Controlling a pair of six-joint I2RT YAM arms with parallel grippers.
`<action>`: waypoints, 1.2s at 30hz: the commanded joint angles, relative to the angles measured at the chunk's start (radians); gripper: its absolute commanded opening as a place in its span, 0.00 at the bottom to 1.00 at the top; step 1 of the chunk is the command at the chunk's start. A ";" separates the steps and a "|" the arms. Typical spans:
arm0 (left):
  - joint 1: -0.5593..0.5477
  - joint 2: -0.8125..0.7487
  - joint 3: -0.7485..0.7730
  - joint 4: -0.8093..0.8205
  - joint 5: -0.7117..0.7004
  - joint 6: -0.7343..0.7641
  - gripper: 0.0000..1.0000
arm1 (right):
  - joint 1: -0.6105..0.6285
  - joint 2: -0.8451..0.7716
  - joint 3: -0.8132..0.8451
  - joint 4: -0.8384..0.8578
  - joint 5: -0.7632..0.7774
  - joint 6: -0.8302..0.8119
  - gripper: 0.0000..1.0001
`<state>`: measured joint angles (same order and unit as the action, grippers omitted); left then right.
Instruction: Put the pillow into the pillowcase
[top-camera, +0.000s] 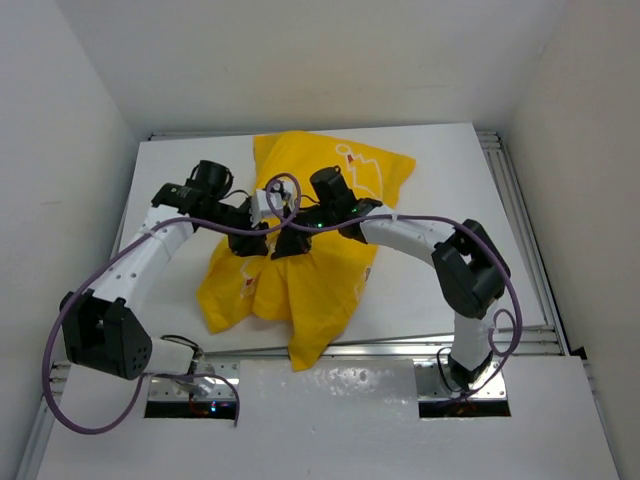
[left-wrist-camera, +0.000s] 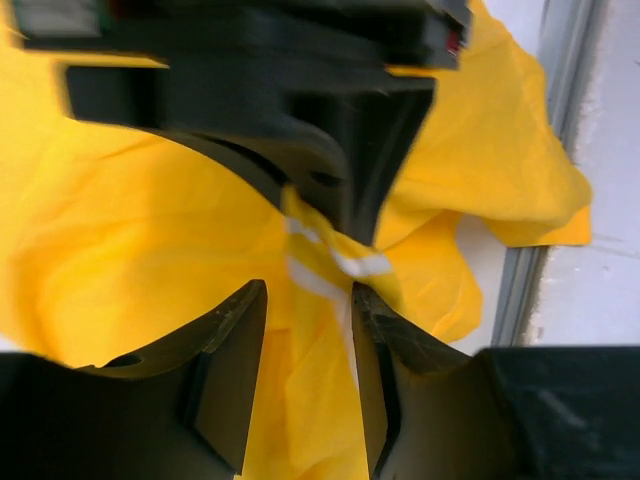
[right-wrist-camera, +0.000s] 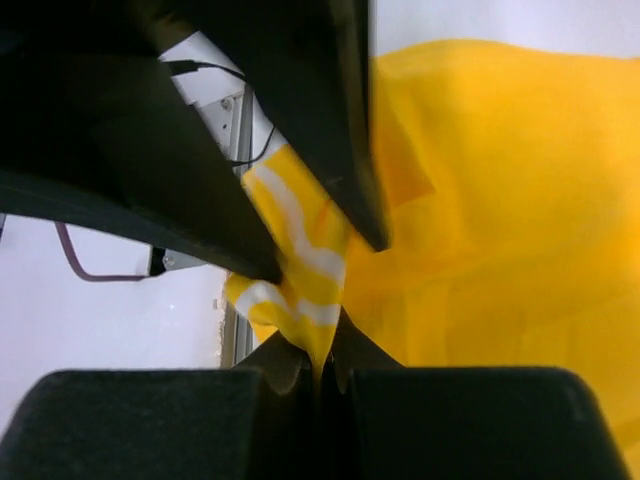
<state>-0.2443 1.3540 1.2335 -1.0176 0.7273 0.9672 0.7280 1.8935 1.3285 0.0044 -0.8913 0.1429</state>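
The yellow pillowcase (top-camera: 310, 290) lies crumpled across the middle of the white table, its far part (top-camera: 335, 165) puffed up. No white pillow shows in any view. My two grippers meet over the pillowcase's middle. My right gripper (top-camera: 287, 243) (right-wrist-camera: 320, 365) is shut on a yellow fold with white stripes (right-wrist-camera: 300, 250). My left gripper (top-camera: 253, 243) (left-wrist-camera: 305, 295) is open, its jaws set either side of the same striped fold (left-wrist-camera: 320, 270). The left fingers (right-wrist-camera: 350, 120) show at the top of the right wrist view. The right gripper (left-wrist-camera: 330, 130) fills the top of the left wrist view.
The table (top-camera: 440, 170) is bounded by white walls at the back and sides. An aluminium rail (top-camera: 520, 230) runs along its right edge. A corner of the pillowcase (top-camera: 310, 352) hangs over the near edge onto the metal mounting plate (top-camera: 330, 400). Purple cables loop by both arms.
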 joint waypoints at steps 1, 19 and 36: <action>-0.042 0.008 -0.054 -0.007 0.058 0.033 0.38 | -0.044 -0.054 -0.028 0.147 -0.043 0.070 0.00; -0.073 0.051 -0.002 0.033 -0.191 -0.163 0.00 | -0.108 -0.102 -0.117 0.258 -0.012 0.141 0.02; -0.072 -0.122 0.196 0.222 -0.713 -0.361 0.00 | -0.145 -0.088 -0.169 0.109 0.221 0.029 0.00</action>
<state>-0.3218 1.2861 1.4525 -0.9558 0.1940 0.6086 0.6212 1.8324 1.1877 0.2523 -0.7578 0.2420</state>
